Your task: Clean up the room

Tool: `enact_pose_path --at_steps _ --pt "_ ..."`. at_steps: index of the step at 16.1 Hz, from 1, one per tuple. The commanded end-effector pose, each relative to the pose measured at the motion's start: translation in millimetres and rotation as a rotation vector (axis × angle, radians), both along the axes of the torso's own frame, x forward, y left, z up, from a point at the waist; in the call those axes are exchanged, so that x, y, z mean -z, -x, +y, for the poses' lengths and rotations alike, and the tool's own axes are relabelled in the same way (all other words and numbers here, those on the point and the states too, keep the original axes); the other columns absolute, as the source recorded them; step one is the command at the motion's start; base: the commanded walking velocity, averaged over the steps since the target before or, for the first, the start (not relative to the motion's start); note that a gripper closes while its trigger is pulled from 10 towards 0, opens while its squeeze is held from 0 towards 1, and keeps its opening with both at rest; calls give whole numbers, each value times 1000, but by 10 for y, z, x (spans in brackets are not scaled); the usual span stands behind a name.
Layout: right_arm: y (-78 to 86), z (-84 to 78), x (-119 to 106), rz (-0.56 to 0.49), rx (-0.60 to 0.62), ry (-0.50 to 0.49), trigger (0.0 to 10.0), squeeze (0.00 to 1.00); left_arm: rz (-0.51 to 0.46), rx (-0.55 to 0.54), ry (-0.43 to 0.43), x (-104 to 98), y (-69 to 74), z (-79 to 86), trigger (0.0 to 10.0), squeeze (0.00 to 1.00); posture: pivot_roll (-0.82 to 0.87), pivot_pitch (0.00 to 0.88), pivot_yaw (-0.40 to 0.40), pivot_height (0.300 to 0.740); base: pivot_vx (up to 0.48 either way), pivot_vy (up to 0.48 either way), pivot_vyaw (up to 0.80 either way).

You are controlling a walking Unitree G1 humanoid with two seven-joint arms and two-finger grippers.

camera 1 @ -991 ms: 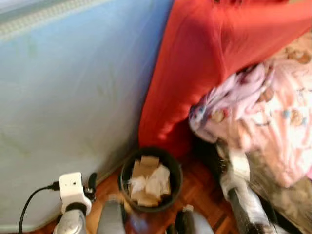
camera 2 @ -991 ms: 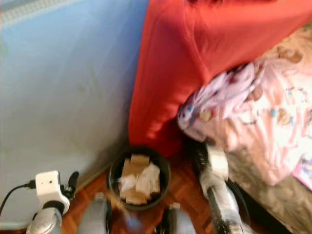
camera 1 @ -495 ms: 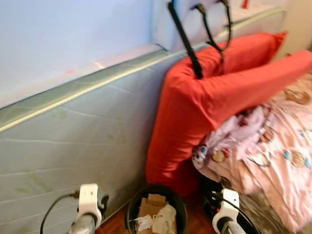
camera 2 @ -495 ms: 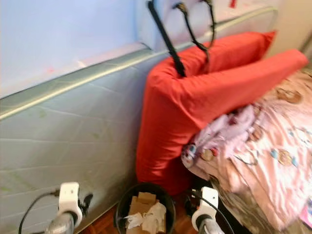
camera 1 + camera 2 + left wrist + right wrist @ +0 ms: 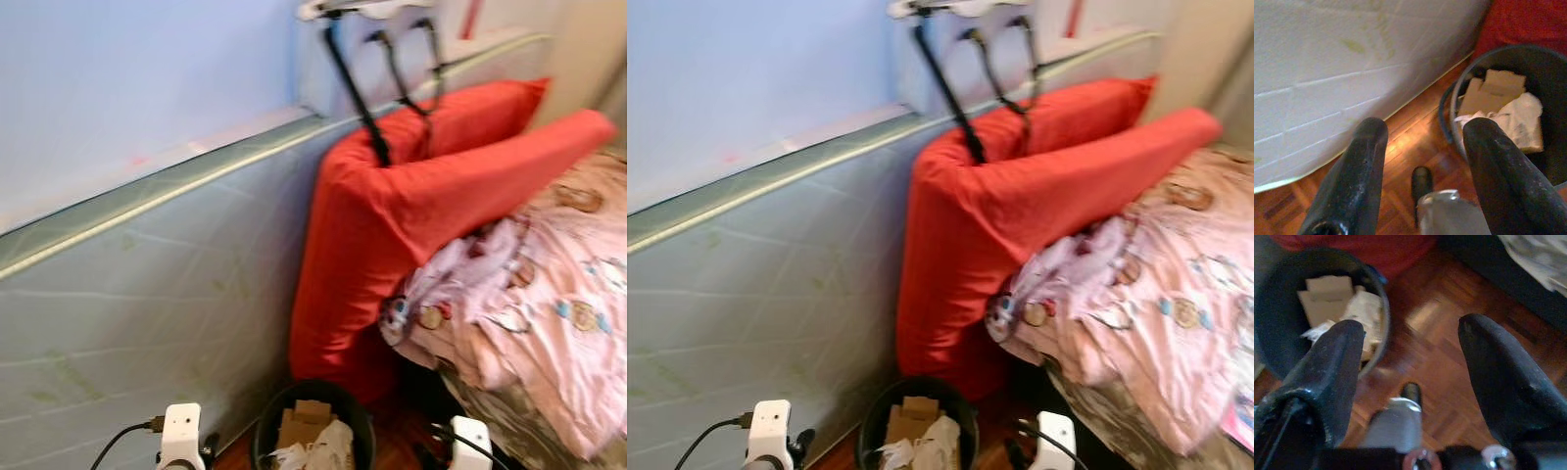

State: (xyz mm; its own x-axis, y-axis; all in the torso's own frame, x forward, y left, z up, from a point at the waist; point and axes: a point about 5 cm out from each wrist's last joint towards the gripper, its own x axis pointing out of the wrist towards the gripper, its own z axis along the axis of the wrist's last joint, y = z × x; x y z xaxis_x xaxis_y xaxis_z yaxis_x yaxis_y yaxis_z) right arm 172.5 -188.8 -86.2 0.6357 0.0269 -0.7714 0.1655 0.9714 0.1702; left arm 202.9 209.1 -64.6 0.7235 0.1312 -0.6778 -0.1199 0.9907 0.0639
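A black waste bin [image 5: 315,425] with cardboard and crumpled paper [image 5: 1501,105] inside stands on the wood floor [image 5: 1449,347] at the foot of a red cushion [image 5: 392,225]. My left gripper [image 5: 1422,142] is open beside the bin, above the floor near the pale mattress [image 5: 1327,63]. My right gripper [image 5: 1410,357] is open over the floor just next to the bin [image 5: 1283,293]. Both wrists, the left [image 5: 181,436] and the right [image 5: 470,441], show at the bottom of the eye views.
A pale green mattress [image 5: 127,323] leans against the wall on the left. A bed with pink patterned bedding [image 5: 549,313] lies on the right. Black straps [image 5: 362,98] hang over the red cushion from above.
The head view has tilted upward, so the wall, mattress edge and straps came into sight and the bin dropped to the bottom. My arms have sunk lower in the picture.
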Motion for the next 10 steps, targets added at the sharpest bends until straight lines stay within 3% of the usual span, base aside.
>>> enact_pose_path --at_steps 1,4,10 --pt "4 1 4 13 -24 5 10000 0 18 -10 -6 34 53 14 10000 0 91 0 -28 740 0 0 0" --pt "25 -10 15 32 -49 15 10000 0 27 -15 -6 51 80 20 10000 0 87 0 -22 740 0 0 0" --pt "43 -12 24 48 -78 15 10000 0 39 21 -24 69 100 -10 10000 0 82 0 -21 740 0 -42 -590"
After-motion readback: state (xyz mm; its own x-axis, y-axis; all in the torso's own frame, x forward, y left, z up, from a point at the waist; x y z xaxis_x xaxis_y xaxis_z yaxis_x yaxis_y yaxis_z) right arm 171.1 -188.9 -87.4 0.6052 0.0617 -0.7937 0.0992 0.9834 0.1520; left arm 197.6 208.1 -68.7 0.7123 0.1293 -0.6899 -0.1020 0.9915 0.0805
